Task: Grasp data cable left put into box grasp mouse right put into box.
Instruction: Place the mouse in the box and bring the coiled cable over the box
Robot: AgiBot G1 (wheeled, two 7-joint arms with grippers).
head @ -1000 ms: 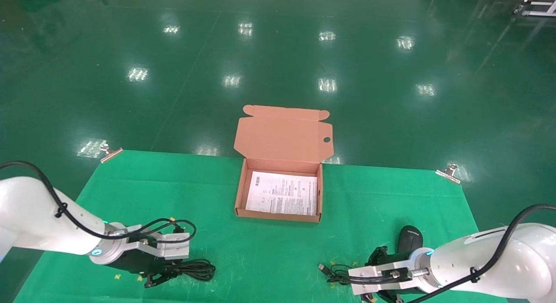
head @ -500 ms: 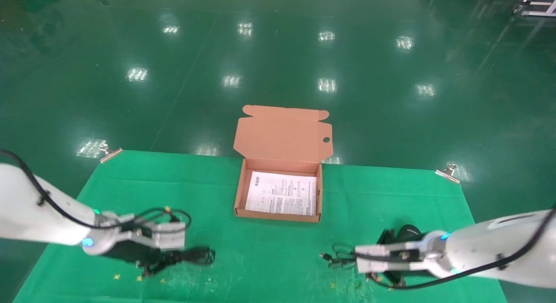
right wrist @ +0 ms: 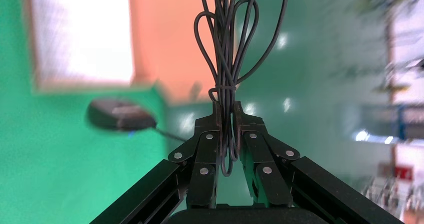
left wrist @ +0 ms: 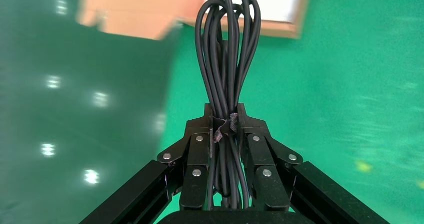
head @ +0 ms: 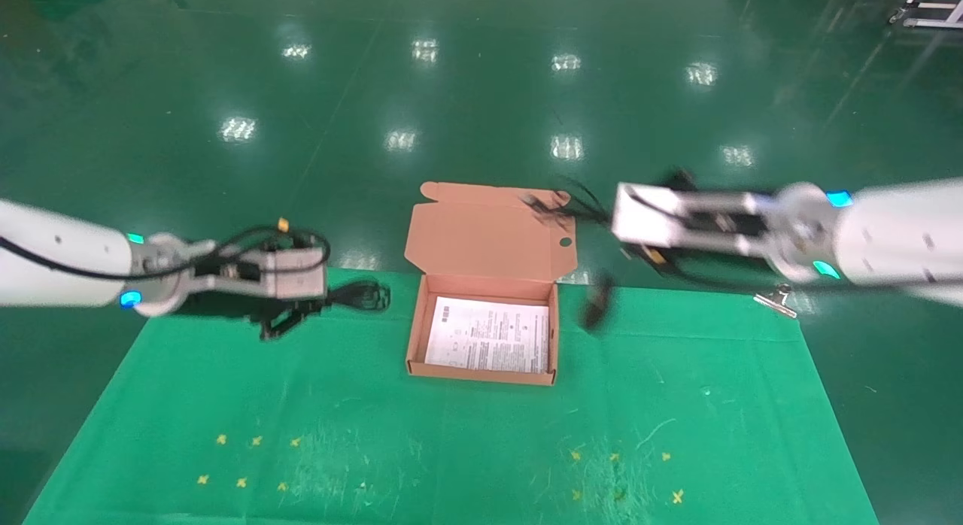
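The left end effector (left wrist: 224, 115) pinches the data cable (left wrist: 227, 49) bundle aloft at the box's (head: 414, 337) nine o'clock. The right end effector (right wrist: 226, 115) clamps the thin cord (right wrist: 231, 44) – the mouse (head: 598, 303) dangles blurred at the box's three o'clock, above the bench (head: 451, 450).

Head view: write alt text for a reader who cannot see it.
Both arms are raised beside the open box: the left gripper holds the data cable, and the right gripper holds the mouse's cord, the mouse dangling below.
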